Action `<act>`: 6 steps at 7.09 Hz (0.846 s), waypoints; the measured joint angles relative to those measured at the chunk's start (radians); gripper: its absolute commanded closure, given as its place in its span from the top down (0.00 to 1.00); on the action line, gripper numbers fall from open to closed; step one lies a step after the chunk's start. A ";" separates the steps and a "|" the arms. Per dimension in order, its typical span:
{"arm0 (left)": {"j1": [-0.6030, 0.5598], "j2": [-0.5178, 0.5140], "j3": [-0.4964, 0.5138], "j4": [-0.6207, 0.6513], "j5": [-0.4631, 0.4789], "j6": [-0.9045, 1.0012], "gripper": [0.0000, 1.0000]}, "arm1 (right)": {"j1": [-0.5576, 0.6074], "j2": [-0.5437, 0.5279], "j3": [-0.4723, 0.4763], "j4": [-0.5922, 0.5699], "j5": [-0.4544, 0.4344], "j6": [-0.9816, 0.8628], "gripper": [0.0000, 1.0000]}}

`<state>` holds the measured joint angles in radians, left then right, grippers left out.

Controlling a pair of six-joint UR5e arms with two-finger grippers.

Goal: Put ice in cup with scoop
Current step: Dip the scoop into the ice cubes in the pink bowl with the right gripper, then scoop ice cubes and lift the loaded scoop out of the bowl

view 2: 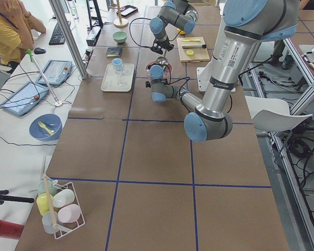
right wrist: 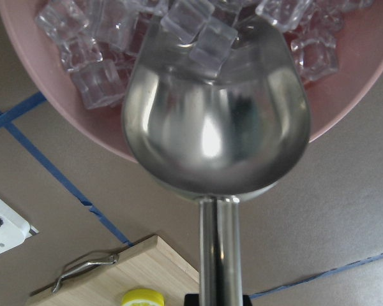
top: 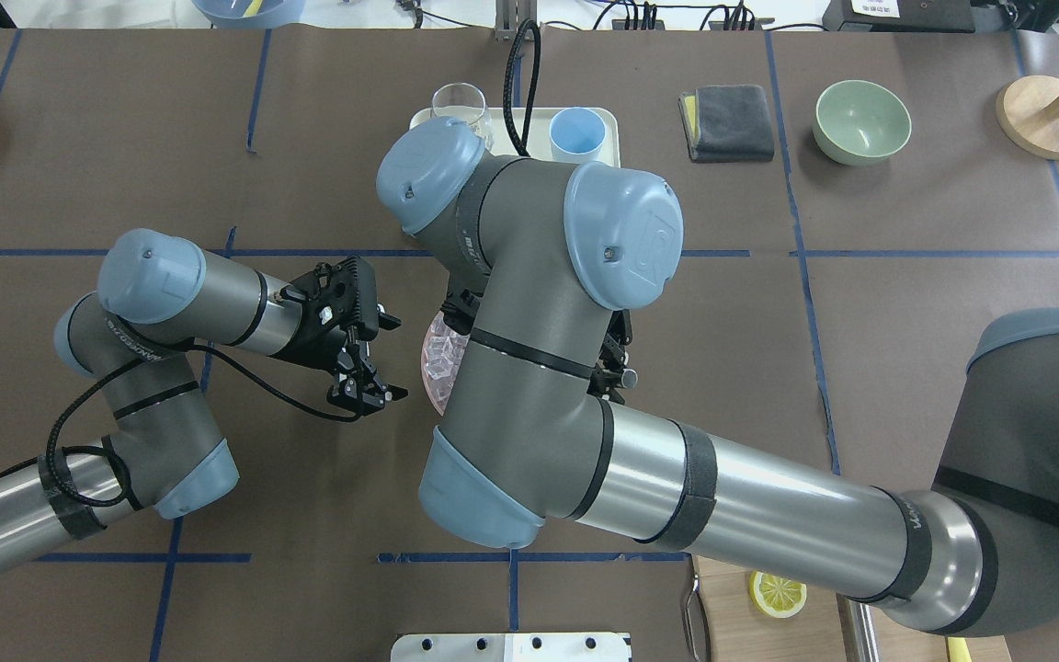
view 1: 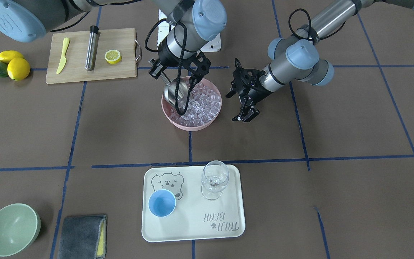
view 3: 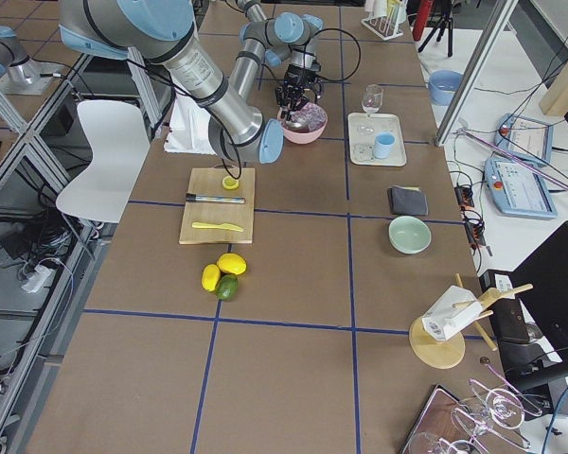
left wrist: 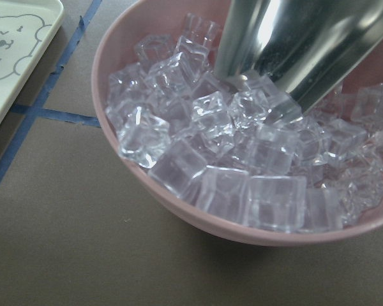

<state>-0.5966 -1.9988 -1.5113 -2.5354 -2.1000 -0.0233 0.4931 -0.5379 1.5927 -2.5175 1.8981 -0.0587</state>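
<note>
the right pincer (view 1: 161,73) grips the scoop (right wrist: 217,121), tip in the ice (left wrist: 230,153). it should push deeper, then lift level. the left pincer (view 1: 245,116) is spread, empty.

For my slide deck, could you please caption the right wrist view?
Steel scoop with its open end among the ice cubes in the pink bowl.

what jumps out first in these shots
The pink bowl heaped with clear ice at the table's middle, with the shiny scoop held by the right gripper dipping into it. The left gripper hangs open beside the bowl, and the light-blue cup stands empty on the tray.
</note>
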 measured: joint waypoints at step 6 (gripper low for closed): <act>-0.007 -0.006 -0.007 0.000 0.000 -0.004 1.00 | 0.002 -0.165 0.104 0.139 0.040 -0.012 0.00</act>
<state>-0.6037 -2.0052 -1.5179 -2.5357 -2.1000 -0.0275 0.4955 -0.7029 1.6968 -2.3787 1.9382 -0.0710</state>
